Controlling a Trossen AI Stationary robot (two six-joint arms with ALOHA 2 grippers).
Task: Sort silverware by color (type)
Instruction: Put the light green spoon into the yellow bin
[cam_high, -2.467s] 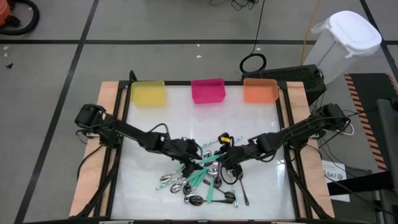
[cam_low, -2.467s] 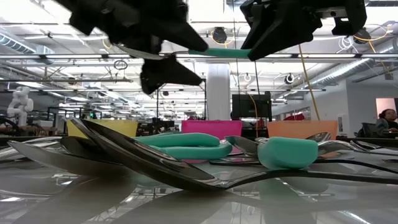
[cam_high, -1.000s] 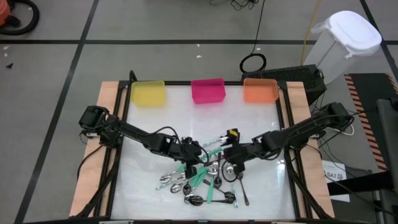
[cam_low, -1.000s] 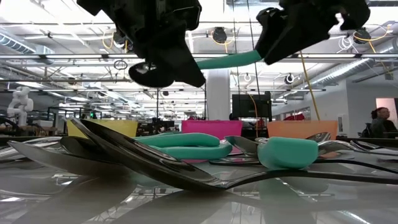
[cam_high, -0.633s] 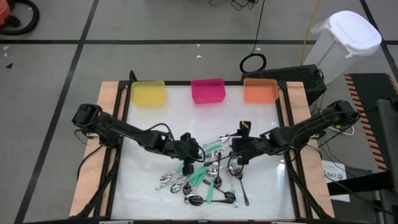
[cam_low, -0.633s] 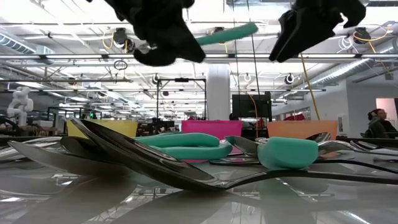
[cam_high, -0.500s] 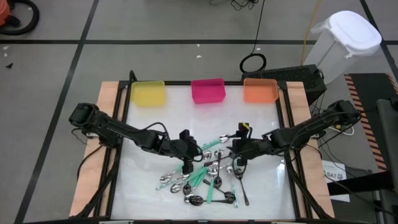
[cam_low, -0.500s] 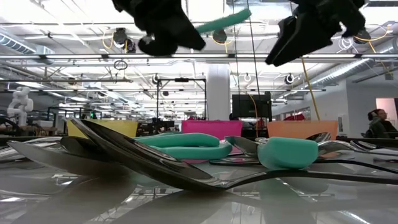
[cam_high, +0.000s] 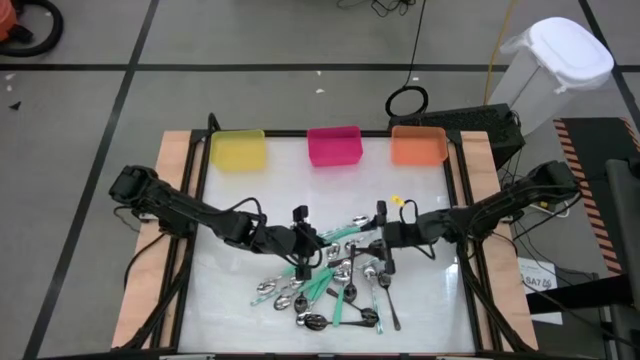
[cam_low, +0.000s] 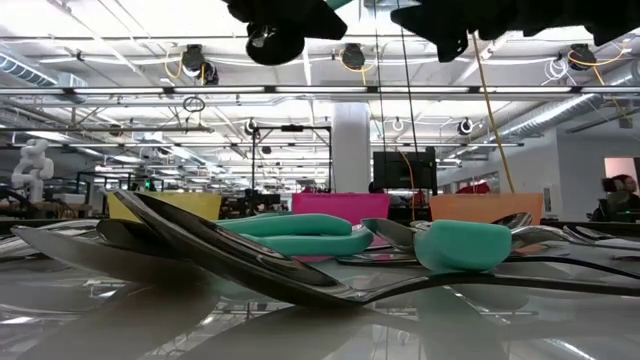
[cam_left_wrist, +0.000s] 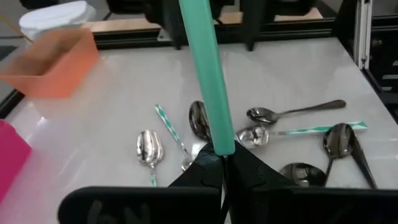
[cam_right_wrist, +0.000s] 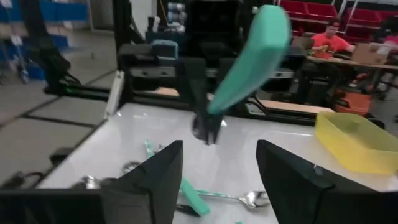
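Left arm: reaching from the table's left edge in toward the middle, elbow bent, forearm lying low over the table.
Left gripper (cam_high: 303, 247): hanging above the table's middle, fingers (cam_left_wrist: 252, 171) pressing together, clamping the teal-handled spoon (cam_left_wrist: 203, 68) by its lower end, the handle sticking out ahead of the jaws.
Right arm: stretching from the table's right edge toward the middle, facing the left arm.
Right gripper (cam_high: 381, 238): hovering just beside the left gripper, fingers (cam_right_wrist: 283, 171) standing well apart, gripping nothing.
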